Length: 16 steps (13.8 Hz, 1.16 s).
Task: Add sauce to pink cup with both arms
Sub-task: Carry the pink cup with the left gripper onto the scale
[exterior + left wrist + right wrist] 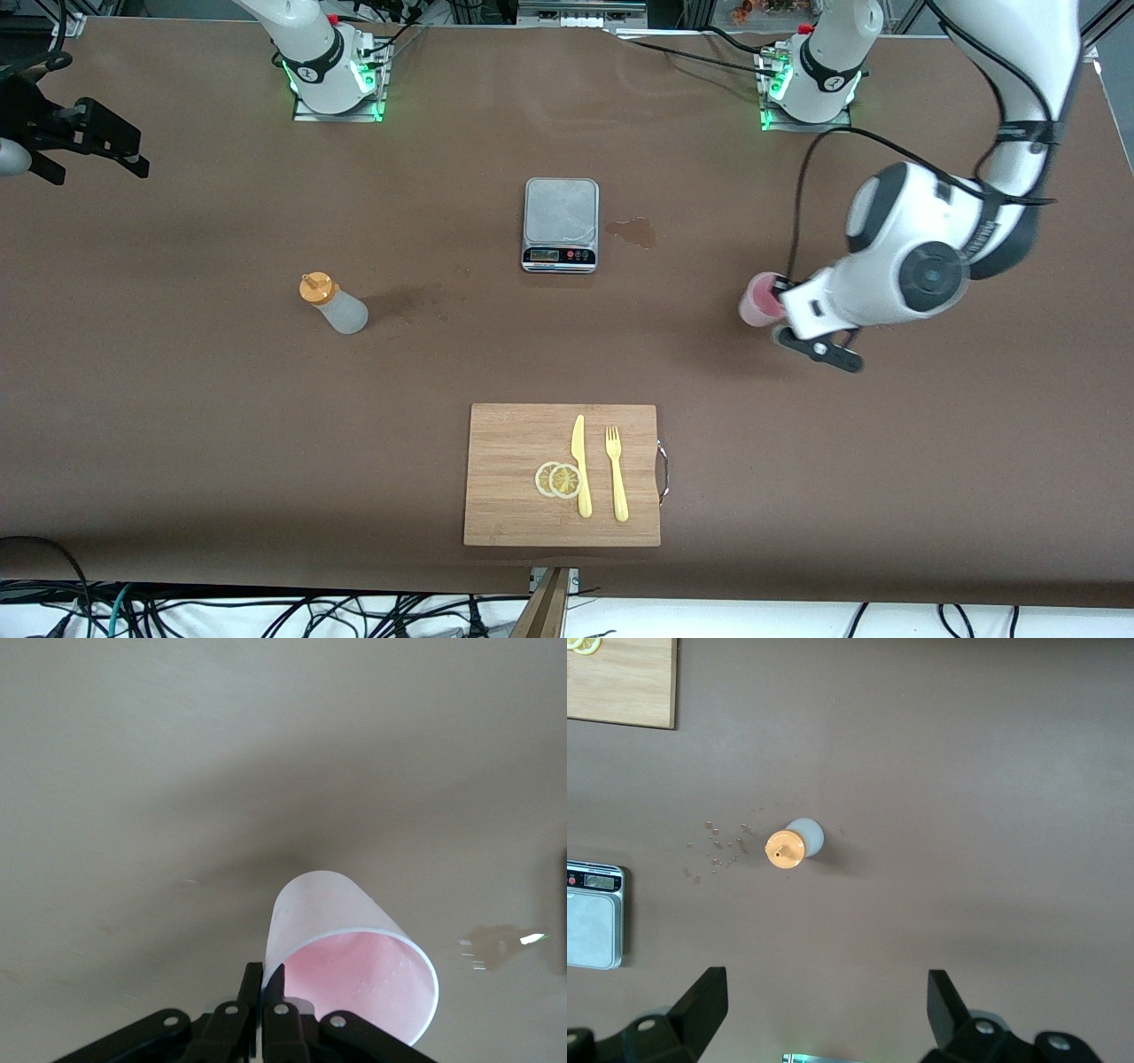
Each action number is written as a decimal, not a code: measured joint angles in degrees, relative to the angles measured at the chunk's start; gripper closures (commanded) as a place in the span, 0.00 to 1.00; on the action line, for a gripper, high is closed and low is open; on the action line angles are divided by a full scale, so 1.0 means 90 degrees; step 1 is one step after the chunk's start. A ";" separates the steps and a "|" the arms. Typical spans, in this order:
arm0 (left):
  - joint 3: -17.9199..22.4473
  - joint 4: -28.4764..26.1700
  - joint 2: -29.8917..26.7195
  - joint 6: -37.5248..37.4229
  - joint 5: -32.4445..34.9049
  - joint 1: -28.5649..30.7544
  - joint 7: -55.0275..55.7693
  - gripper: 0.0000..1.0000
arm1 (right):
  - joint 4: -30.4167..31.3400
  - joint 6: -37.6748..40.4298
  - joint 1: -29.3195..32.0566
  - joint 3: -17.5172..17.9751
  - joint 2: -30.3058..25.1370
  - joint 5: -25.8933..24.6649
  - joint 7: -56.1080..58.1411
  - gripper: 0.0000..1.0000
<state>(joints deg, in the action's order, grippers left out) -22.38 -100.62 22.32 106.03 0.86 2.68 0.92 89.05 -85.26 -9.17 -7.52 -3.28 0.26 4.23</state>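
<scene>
The pink cup [758, 301] is toward the left arm's end of the table. My left gripper [781, 303] is shut on its rim. In the left wrist view one finger is inside and one outside the cup's [354, 943] wall, with the left gripper [263, 979] pinching it. The cup is held clear of the table. The sauce bottle [335, 304], whitish with an orange cap, stands toward the right arm's end. My right gripper [96, 168] is open and empty, high at that end. The right wrist view looks down on the bottle [796, 843] past the right gripper [827, 1001].
A metal scale [561, 223] stands mid-table, with a wet patch [633, 231] beside it. A wooden cutting board [509, 470] nearer the front camera holds a yellow knife [580, 465], a fork [616, 474] and lemon slices [558, 479]. Droplets [718, 846] lie beside the bottle.
</scene>
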 measured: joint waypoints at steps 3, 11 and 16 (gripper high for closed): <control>-0.0955 -0.0119 0.0013 -0.0056 -0.0091 -0.0039 0.1299 1.00 | 0.0000 0.0004 0.0000 0.0000 0.0000 0.0000 0.0000 0.00; -0.1894 -0.0445 0.0298 0.1126 -0.0412 -0.1365 0.3509 1.00 | 0.0000 0.0007 0.0000 0.0000 0.0000 0.0000 0.0000 0.00; -0.1839 -0.0666 0.1006 0.1985 -0.0105 -0.2084 0.4068 1.00 | 0.0003 0.0013 0.0004 -0.0003 0.0004 -0.0002 0.0000 0.00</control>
<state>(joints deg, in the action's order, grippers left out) -38.93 -106.61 31.37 123.90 -0.09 -16.07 37.53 89.08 -85.15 -9.13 -7.55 -3.25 0.25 4.22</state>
